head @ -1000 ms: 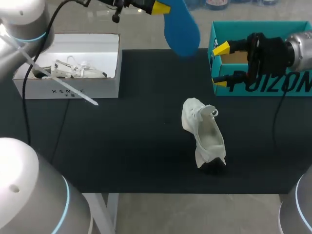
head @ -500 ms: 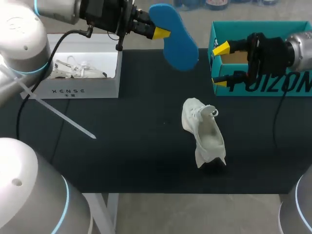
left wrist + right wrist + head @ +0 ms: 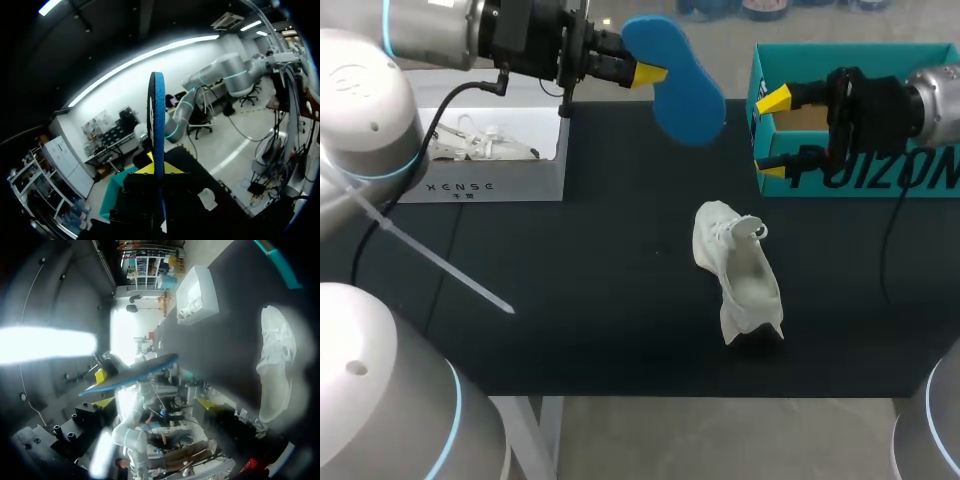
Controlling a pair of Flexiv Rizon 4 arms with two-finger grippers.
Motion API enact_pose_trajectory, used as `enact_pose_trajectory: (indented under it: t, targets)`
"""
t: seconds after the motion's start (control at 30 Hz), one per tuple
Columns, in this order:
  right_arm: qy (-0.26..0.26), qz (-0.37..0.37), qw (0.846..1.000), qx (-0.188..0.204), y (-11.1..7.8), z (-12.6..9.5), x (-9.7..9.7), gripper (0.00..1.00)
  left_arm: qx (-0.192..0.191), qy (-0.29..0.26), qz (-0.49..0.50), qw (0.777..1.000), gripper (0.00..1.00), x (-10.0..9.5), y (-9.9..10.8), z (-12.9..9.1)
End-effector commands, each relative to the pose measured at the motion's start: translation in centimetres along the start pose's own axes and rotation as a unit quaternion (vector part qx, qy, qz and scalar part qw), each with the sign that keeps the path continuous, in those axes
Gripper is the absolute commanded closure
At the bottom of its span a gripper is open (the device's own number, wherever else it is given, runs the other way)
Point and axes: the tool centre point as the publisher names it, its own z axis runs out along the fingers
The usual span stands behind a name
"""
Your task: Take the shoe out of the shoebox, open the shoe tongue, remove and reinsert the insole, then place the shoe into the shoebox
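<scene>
A blue insole [image 3: 680, 85] hangs in the air over the table's far edge, with my left gripper [image 3: 648, 72] shut on one end of it. In the left wrist view the insole [image 3: 158, 120] stands edge-on between the yellow tips of that gripper [image 3: 159, 168]. The white shoe [image 3: 740, 275] lies on the black table, mid-right, its opening turned up; it also shows in the right wrist view [image 3: 275, 360]. My right gripper [image 3: 772, 132] stands open, with nothing in it, at the left wall of the teal shoebox [image 3: 840, 60], level with the insole [image 3: 132, 374].
A white open box [image 3: 490, 185] with white items inside stands at the back left, under my left arm. The black table top [image 3: 580, 300] stretches in front of and to the left of the shoe.
My left arm has come further into the head view and brought the insole a little lower and to the left. The right arm and the shoe have not moved.
</scene>
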Motion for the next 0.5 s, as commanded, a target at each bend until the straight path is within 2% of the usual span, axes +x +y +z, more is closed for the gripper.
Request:
enact_pose_trajectory:
  t: [0.03,0.13,0.2,0.23,0.3,0.33,0.43,0.47,0.5]
  targets:
    - [0.0,0.0,1.0,0.0,0.1,0.1,0.0,0.0,0.0,-0.001,0.0,1.0,1.0,0.1,0.0,0.0]
    - [0.0,0.0,1.0,0.0,0.1,0.1,0.0,0.0,0.0,-0.001,0.0,1.0,1.0,0.1,0.0,0.0]
    - [0.0,0.0,1.0,0.0,0.1,0.1,0.0,0.0,-0.008,0.008,0.076,0.997,1.0,0.7,-1.1,0.7]
    - [0.0,0.0,1.0,0.0,0.1,0.1,0.0,0.0,-0.045,0.011,0.119,0.992,1.0,1.5,-1.5,1.1]
    - [0.0,0.0,1.0,0.0,0.1,0.1,0.0,0.0,-0.057,0.029,0.188,0.98,1.0,2.5,-1.9,1.4]
    - [0.0,0.0,1.0,0.0,0.1,0.1,0.0,0.0,-0.077,0.033,0.232,0.969,1.0,3.3,-2.1,1.7]
    - [0.0,0.0,1.0,0.0,0.1,0.1,0.0,0.0,-0.089,0.064,0.32,0.941,1.0,5.1,-2.6,2.2]
    - [0.0,0.0,1.0,0.0,0.1,0.1,0.0,0.0,-0.081,0.058,0.334,0.937,1.0,5.4,-2.6,2.1]
    - [0.0,0.0,1.0,0.0,0.1,0.1,0.0,0.0,-0.09,0.052,0.341,0.934,1.0,5.6,-2.6,2.0]
